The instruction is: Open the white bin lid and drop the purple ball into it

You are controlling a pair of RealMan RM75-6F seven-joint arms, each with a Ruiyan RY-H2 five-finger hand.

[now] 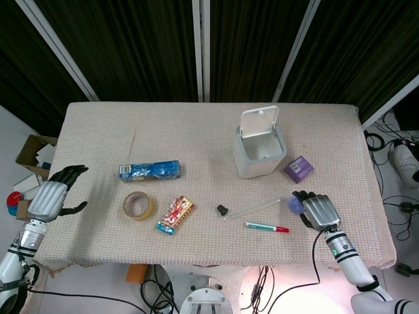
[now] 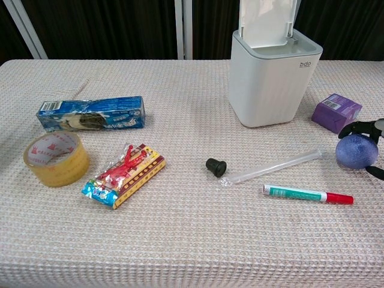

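The white bin (image 1: 252,163) (image 2: 270,84) stands at the table's right middle, its lid (image 1: 258,122) (image 2: 267,21) swung up and open. The purple ball (image 1: 293,205) (image 2: 356,150) lies on the table in front of and to the right of the bin. My right hand (image 1: 317,210) (image 2: 367,129) covers the ball from the right, with dark fingers curled over its top and the thumb under its lower right side, gripping it. My left hand (image 1: 51,198) hovers off the table's left edge with fingers apart and nothing in it.
A purple box (image 2: 336,111) sits just behind the ball. A red-capped marker (image 2: 307,194), a clear plastic tube (image 2: 273,167) and a small black cap (image 2: 215,167) lie left of the ball. A tape roll (image 2: 55,158), a candy packet (image 2: 124,174) and a blue cookie pack (image 2: 91,114) are at the left.
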